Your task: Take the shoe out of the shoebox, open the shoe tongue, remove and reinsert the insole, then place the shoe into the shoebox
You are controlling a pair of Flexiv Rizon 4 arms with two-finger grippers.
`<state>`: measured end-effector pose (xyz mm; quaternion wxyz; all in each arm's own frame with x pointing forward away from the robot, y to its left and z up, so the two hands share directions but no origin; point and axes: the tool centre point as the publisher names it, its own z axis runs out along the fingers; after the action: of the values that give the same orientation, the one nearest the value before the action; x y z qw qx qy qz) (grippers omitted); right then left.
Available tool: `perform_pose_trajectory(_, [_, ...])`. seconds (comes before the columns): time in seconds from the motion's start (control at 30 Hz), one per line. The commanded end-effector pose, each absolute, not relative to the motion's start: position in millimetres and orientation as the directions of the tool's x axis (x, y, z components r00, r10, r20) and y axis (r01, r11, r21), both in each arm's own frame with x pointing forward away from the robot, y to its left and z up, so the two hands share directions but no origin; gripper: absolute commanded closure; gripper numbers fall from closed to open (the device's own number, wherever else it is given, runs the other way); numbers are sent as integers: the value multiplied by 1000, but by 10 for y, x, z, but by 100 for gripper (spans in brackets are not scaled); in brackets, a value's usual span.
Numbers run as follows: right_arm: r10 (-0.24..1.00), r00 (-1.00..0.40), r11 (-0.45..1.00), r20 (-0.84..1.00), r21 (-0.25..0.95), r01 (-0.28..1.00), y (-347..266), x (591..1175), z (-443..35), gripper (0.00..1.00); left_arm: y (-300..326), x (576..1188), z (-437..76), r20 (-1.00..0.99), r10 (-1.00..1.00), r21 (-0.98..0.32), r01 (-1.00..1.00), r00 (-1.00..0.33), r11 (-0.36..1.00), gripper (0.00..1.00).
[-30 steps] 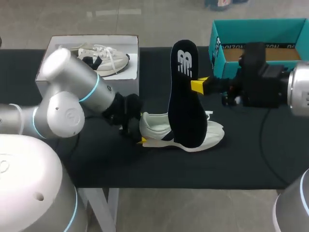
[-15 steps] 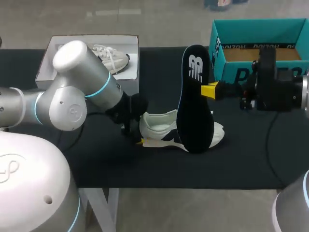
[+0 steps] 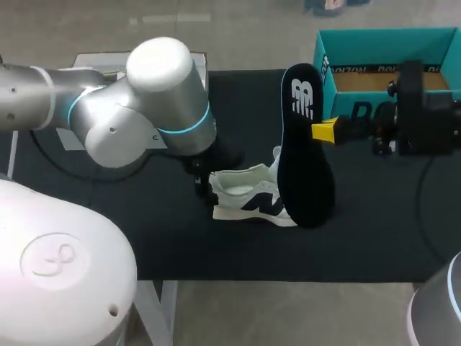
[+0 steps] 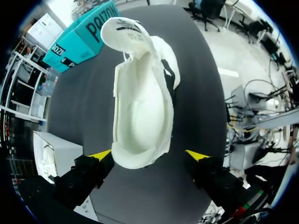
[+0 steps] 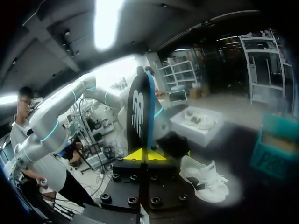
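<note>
Two pairs: left jaws apart astride heel of shoe (image 4: pixel 140 116), right jaws tight on upright insole (image 3: pixel 306 155).

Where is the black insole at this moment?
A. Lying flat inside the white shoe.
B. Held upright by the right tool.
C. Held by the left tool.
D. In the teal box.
B: the right tool pinches the black insole at its edge, and it stands upright by the white shoe.

White shoe (image 3: pixel 248 200) with dark side marking, black insole (image 3: pixel 307 162), teal shoebox (image 3: pixel 389 36), black tabletop (image 3: pixel 144 231).
</note>
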<state>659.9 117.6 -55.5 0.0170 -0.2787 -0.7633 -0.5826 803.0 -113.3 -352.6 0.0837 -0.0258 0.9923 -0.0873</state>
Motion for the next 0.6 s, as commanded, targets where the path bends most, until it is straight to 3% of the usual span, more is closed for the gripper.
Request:
perform_pose_trajectory(0.03, [411,-842,170,350,878,448,1113,6531,-526,100,-1172,8038,-3472,-163,-63,13,-66,-985,998,0])
perform_pose_trajectory(0.6, [419,-835,174,358,870,461,1090,6494,-538,100,-1191,7990,-3420,-177,-57,-23,-54,-983,998,0])
